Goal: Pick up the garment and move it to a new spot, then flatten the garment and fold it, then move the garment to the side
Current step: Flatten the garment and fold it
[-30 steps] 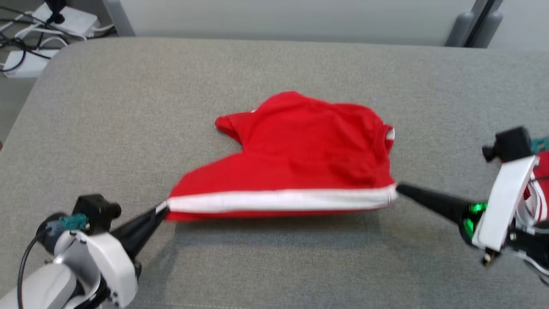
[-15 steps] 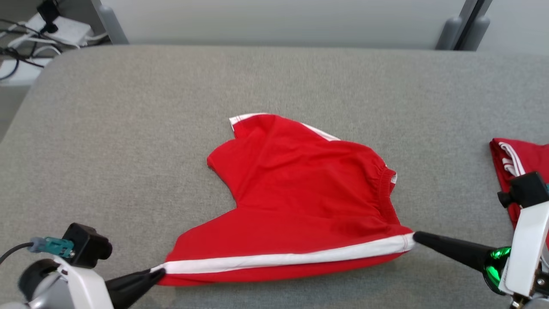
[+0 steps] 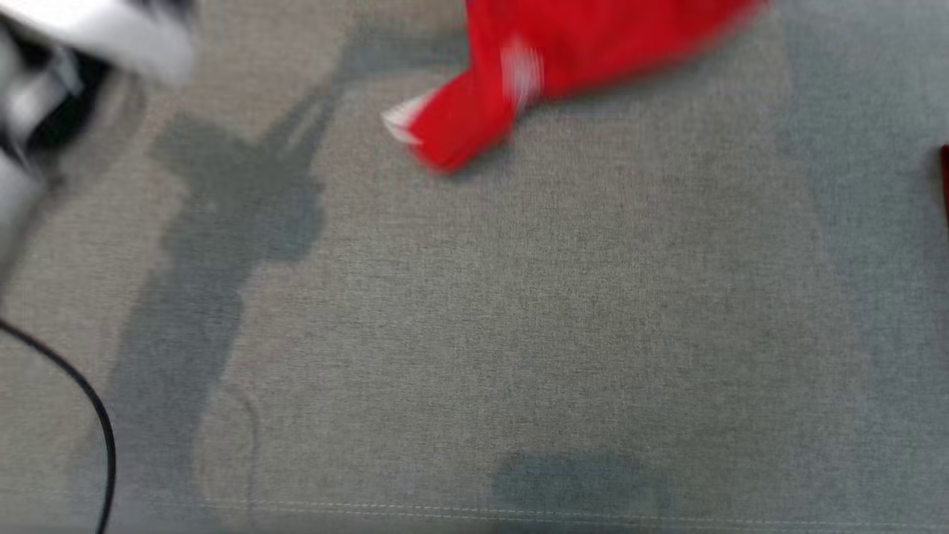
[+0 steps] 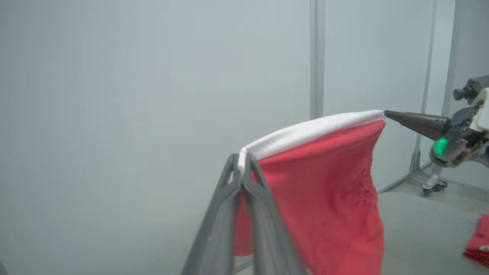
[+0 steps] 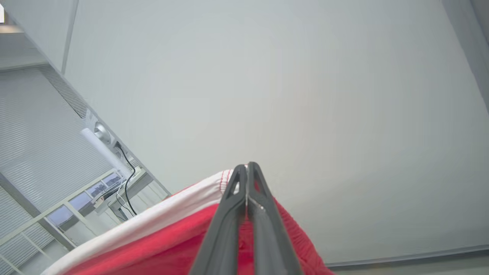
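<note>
Garment (image 4: 324, 198): red cloth with a white band (image 4: 305, 131) along its top edge, hanging in the air, spanned between the two end effectors. Left end effector (image 4: 241, 156): fingers pressed fully together, tips pinching one end of the white band; the red cloth drops away below and to the right of those tips in the left wrist view. Right end effector (image 4: 386, 113): fingers likewise closed tight, nipping the far end of the band at the corner, where a gathered elastic edge (image 4: 368, 164) runs downward from the tips. A green light (image 4: 440, 146) glows at the base of its fingers. The band bows slightly upward in an arc between the two grips. In the right wrist view the cloth falls below and to the left of the closed tips. Head view is badly blurred: the garment's lower part shows at the top, one corner low over the grey counter (image 3: 519, 311); contact cannot be judged. Pale blur of an arm (image 3: 89, 37) at upper left, black cable (image 3: 89, 400) at lower left. A second red cloth (image 4: 477, 244) lies on the counter, well beyond and below the right end effector.
</note>
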{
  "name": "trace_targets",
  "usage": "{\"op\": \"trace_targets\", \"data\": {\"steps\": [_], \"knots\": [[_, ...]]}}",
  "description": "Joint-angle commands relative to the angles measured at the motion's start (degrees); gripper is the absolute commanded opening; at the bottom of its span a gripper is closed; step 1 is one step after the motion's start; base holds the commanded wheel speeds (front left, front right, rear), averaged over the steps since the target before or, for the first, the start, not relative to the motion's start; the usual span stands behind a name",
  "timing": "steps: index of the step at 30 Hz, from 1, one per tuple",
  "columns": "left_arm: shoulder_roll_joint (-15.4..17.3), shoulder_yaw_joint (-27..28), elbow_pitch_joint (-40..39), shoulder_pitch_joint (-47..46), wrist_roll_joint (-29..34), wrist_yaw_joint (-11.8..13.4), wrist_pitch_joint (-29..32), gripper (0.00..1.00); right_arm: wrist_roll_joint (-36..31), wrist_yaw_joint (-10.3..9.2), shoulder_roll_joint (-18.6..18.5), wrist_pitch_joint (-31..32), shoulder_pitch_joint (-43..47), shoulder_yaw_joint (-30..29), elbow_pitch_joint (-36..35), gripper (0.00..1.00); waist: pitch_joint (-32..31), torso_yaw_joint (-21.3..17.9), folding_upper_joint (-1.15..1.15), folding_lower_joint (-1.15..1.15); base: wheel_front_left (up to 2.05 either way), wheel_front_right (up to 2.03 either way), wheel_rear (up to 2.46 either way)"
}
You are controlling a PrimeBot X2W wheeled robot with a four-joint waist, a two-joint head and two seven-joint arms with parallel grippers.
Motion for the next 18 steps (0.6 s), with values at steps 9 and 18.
{"op": "trace_targets", "data": {"steps": [9, 18], "knots": [[1.68, -3.49, 4.59, -9.39, 2.28, -0.22, -6.20, 0.00, -3.38, 0.34, 3.00, 1.97, -4.83, 0.32, 0.98, 0.00, 4.18, -3.13, 0.00, 0.00, 0.00, 0.00, 0.00], [3.73, -4.94, 6.52, 3.18, 7.53, -0.23, -6.23, 0.00, 0.48, 0.34, -2.75, 10.38, 10.52, 4.35, -4.02, 0.00, 9.16, -3.79, 0.00, 0.00, 0.00, 0.00, 0.00]]}}
